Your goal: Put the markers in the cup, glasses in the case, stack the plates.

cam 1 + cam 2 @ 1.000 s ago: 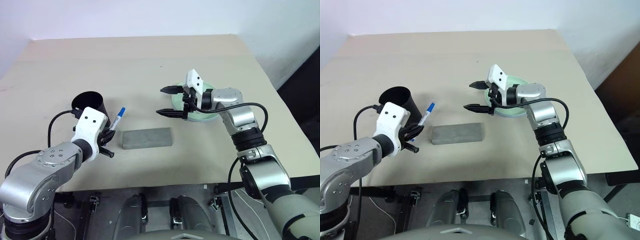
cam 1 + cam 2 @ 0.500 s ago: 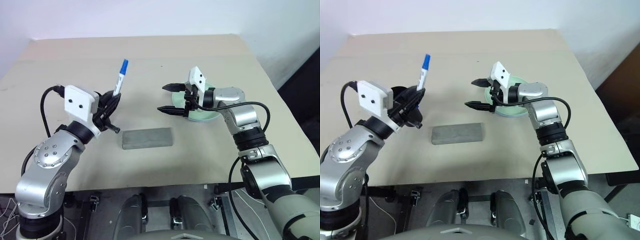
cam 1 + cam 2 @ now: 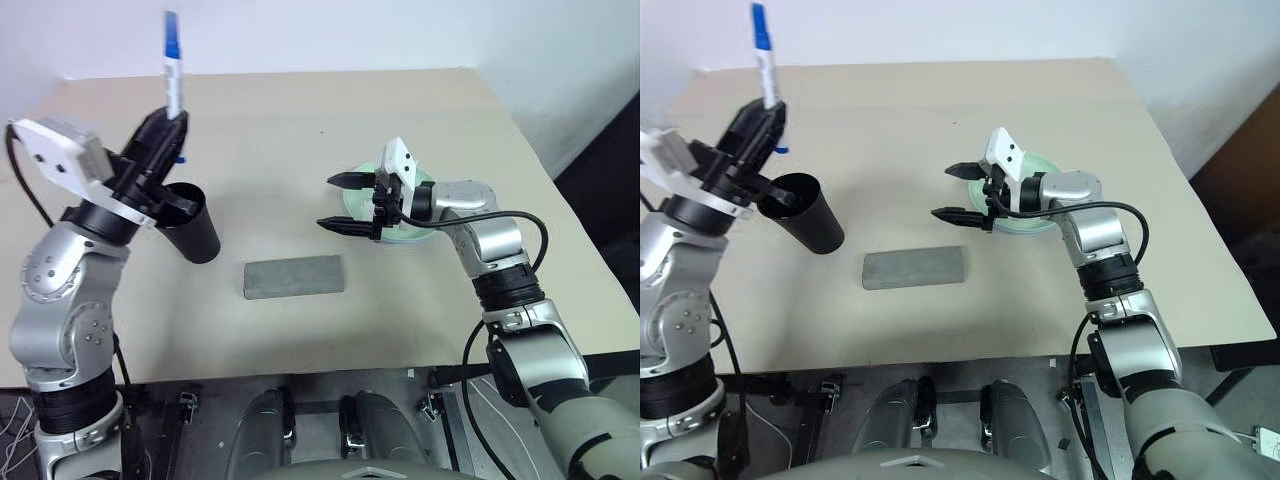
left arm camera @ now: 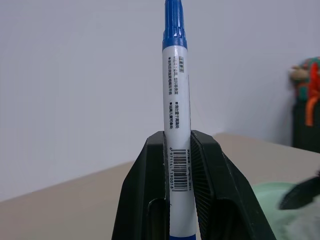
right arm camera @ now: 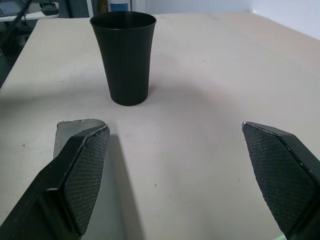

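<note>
Head views: the left end effector (image 3: 168, 125), clamped on the blue marker (image 3: 172, 60), hangs above the cup (image 3: 190, 222), case (image 3: 294, 276) shut on the surface (image 3: 300, 120); right wrist view: right end effector (image 5: 185, 175) spread wide; insertion remains.

We see a white marker (image 4: 176, 125) with a blue cap, a matte black cup (image 5: 125, 55), a grey case (image 3: 294, 276) — and a beige tabletop (image 3: 400, 110).
</note>
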{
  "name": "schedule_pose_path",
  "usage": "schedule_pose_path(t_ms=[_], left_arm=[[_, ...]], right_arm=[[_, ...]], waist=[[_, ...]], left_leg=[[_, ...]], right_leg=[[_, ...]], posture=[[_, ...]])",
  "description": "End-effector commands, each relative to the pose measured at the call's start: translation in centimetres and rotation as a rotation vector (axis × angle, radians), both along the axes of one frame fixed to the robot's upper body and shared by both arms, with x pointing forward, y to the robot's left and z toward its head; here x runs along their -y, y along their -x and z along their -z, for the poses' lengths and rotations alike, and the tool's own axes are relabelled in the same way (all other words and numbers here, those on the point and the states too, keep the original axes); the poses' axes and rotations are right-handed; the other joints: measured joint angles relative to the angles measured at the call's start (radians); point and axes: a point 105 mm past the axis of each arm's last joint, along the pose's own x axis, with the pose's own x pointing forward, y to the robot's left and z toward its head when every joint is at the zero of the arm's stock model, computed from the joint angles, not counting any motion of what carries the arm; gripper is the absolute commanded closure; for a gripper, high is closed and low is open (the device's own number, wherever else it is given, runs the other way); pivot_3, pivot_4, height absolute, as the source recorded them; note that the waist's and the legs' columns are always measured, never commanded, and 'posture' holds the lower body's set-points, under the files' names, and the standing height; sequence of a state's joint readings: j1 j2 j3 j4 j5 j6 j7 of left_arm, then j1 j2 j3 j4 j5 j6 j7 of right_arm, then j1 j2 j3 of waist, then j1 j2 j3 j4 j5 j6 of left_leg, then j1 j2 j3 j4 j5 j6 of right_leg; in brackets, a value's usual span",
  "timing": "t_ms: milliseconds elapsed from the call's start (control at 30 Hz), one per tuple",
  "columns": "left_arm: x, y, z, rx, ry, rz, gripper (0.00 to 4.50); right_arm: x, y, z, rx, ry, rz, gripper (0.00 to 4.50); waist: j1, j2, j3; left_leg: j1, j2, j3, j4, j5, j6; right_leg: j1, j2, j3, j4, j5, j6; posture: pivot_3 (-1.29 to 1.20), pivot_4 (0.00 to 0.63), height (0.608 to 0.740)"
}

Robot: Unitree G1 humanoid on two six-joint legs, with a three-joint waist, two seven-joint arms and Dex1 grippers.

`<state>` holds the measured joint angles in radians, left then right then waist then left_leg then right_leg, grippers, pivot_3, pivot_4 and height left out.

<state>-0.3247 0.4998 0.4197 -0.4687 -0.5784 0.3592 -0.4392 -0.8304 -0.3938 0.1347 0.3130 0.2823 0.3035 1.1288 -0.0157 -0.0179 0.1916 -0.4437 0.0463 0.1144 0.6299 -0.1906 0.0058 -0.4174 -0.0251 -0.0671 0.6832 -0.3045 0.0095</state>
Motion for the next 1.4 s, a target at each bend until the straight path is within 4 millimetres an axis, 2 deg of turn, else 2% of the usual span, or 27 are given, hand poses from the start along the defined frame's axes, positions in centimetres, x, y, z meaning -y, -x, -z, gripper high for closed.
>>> schedule_pose_path(t_ms=[33,133,500,767,1400], left_arm=[[-1.8,0.6,-0.4,0.021,-0.036,-0.052,4.20],[-2.6,0.9,0.1,0.013,-0.070,-0.055,4.20],[-4.7,-0.2,2.2,-0.031,-0.097,-0.089,4.20],[-5.2,-0.7,3.7,-0.068,-0.098,-0.100,4.20],[-4.5,-1.5,6.3,-0.166,-0.049,-0.061,4.20]], right_arm=[[-0.2,0.4,-1.4,0.056,-0.025,-0.010,0.00],[-0.2,0.5,-1.3,0.053,-0.027,-0.012,0.00],[0.1,0.8,-1.7,0.053,-0.029,-0.024,0.00],[0.1,0.9,-1.7,0.055,-0.023,-0.023,0.00],[0.2,0.7,-1.4,0.064,-0.006,-0.011,0.00]], waist=[[0.001,0.000,0.000],[0.000,0.000,0.000],[0.001,0.000,0.000],[0.000,0.000,0.000],[0.000,0.000,0.000]], left_leg=[[0.000,0.000,0.000,0.000,0.000,0.000],[0.000,0.000,0.000,0.000,0.000,0.000],[0.000,0.000,0.000,-0.001,0.000,0.000],[0.000,0.000,0.000,-0.001,0.000,0.000],[-0.001,0.000,0.000,-0.001,0.000,0.000]], right_leg=[[0.000,0.000,0.000,0.000,0.000,0.000],[0.000,0.000,0.000,0.000,0.000,0.000],[-0.001,-0.001,0.000,0.000,0.000,0.000],[-0.001,-0.001,0.000,0.000,0.000,0.000],[-0.001,-0.001,0.000,0.000,0.000,0.000]], posture=[[0.00,0.150,0.715],[0.00,0.150,0.715],[0.00,0.150,0.715],[0.00,0.150,0.715],[0.00,0.150,0.715]])
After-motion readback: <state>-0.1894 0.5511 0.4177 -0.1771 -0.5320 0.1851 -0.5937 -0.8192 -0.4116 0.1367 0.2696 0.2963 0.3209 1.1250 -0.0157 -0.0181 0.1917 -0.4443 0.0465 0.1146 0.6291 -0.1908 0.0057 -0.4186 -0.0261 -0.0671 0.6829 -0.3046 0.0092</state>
